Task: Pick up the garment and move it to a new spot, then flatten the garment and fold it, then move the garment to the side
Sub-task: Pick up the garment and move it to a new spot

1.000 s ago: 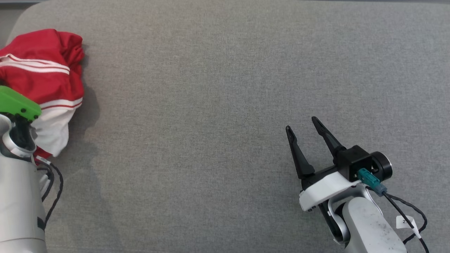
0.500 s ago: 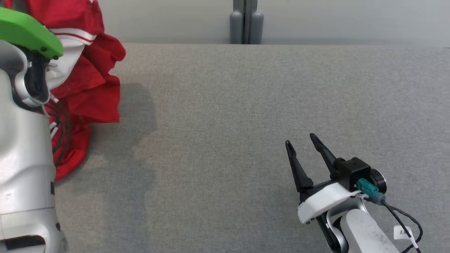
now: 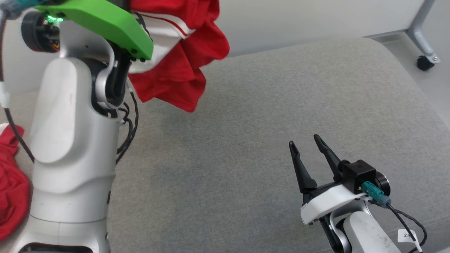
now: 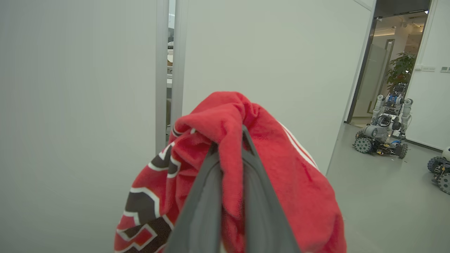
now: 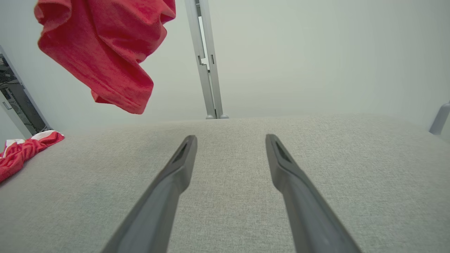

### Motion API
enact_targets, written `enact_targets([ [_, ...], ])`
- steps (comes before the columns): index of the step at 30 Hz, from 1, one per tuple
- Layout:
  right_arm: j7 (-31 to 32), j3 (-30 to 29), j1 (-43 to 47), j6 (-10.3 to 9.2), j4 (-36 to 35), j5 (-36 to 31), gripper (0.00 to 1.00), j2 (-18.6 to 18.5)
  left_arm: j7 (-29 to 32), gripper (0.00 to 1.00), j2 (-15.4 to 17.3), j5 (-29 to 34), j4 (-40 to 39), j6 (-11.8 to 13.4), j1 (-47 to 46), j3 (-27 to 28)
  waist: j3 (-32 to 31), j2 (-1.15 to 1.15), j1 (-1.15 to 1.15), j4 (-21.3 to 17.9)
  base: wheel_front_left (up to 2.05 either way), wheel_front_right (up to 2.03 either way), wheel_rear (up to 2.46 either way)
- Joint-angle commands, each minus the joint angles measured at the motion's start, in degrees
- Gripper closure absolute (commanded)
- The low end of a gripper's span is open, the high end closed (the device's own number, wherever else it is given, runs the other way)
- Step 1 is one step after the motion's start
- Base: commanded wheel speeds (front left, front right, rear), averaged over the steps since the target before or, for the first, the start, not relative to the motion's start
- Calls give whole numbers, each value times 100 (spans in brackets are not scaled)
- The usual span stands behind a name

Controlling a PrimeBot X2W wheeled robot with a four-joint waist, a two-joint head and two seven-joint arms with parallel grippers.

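Observation:
The garment (image 3: pixel 179 66), red with white stripes, hangs bunched in the air above the far left of the grey padded table (image 3: pixel 263 116). My left gripper (image 4: pixel 230 140) is shut on a fold of it, cloth draping over both fingers; in the head view its green wrist cover (image 3: pixel 102 21) sits against the cloth and hides the fingertips. From the right wrist, the garment (image 5: pixel 105 56) dangles at the upper left, clear of the table. My right gripper (image 3: pixel 303 140) rests low at the near right, open and holding nothing, its fingers (image 5: pixel 175 175) spread over bare table.
More red and white cloth (image 3: pixel 10 189) lies on the table's left edge (image 5: pixel 21 151); I cannot tell whether it joins the held piece. A table leg with a caster (image 3: pixel 423 56) stands at the far right. Other wheeled robots (image 4: pixel 383 130) are parked across the room.
My left arm has lifted the garment off the table and carried it up and to the right. The head camera has turned and tilted. My right gripper stays open but has moved a little.

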Motion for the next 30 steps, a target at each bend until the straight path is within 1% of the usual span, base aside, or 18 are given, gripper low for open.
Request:
enact_targets([
  [1, -17, -11, -26, -2, -33, 21, 0, -14, -43, 100, -7, -3, -3, -21, 225, -95, 154, 0, 0, -546, 0, 0, 0],
  [5, -18, -74, -78, -2, -82, 48, 0, -13, -132, 100, -41, -127, 229, 3, 799, -416, 372, 0, 0, -787, 0, 0, 0],
  [9, -18, -74, -138, -2, -124, 127, 0, -12, -248, 100, -77, -324, 715, 131, 1446, -647, 535, 0, 0, -989, 0, 0, 0],
  [11, -18, -88, -164, -2, -152, 149, 0, -12, -290, 100, -81, -524, 962, 174, 1713, -747, 608, 0, 0, -1033, 0, 0, 0],
  [12, -18, -104, -156, -2, -166, 159, 0, -10, -324, 100, -81, -532, 1061, 187, 1829, -872, 640, 0, 0, -1034, 0, 0, 0],
  [14, -18, -154, -159, -2, -185, 167, 0, -13, -413, 100, -83, -746, 1191, 206, 2022, -1079, 685, 0, 0, -1011, 0, 0, 0],
  [15, -19, -189, -153, -2, -201, 161, 0, -13, -459, 100, -83, -711, 1236, 210, 2051, -1204, 703, 0, 0, -980, 0, 0, 0],
  [16, -19, -226, -148, -2, -211, 157, 0, -12, -503, 68, -84, -825, 1298, 202, 2129, -1322, 712, 0, 0, -943, 0, 0, 0],
  [17, -18, -268, -134, -2, -214, 150, 0, -13, -557, 9, -84, -868, 1320, 209, 2169, -1400, 710, 0, 0, -898, 0, 0, 0],
  [18, -19, -311, -120, -2, -221, 141, 0, -11, -657, 0, -83, -835, 1338, 237, 2182, -1485, 702, 0, 0, -839, 0, 0, 0],
  [21, -18, -385, -91, -2, -223, 125, 0, -13, -945, 0, -80, -928, 1340, 221, 2231, -1614, 635, 0, 0, -658, 0, 0, 0],
  [23, -18, -424, -68, -2, -219, 105, 0, -13, -1157, 0, -81, -963, 1278, 218, 2276, -1614, 552, 0, 0, -540, 0, 0, 0],
  [25, -18, -466, -48, -2, -203, 94, 0, -14, -1306, 0, -82, -1045, 1200, 159, 2383, -1580, 457, 0, 0, -433, 0, 0, 0],
  [27, -19, -508, -7, -2, -190, 84, 0, -15, -1492, 0, -2, -1068, 1033, 140, 2495, -1511, 349, 0, 0, -338, 0, 0, 0],
  [30, -18, -563, 56, -2, -188, 62, 0, -13, -1791, 0, 249, -931, 743, 259, 2738, -1419, 188, 0, 0, -214, 0, 0, 0],
])
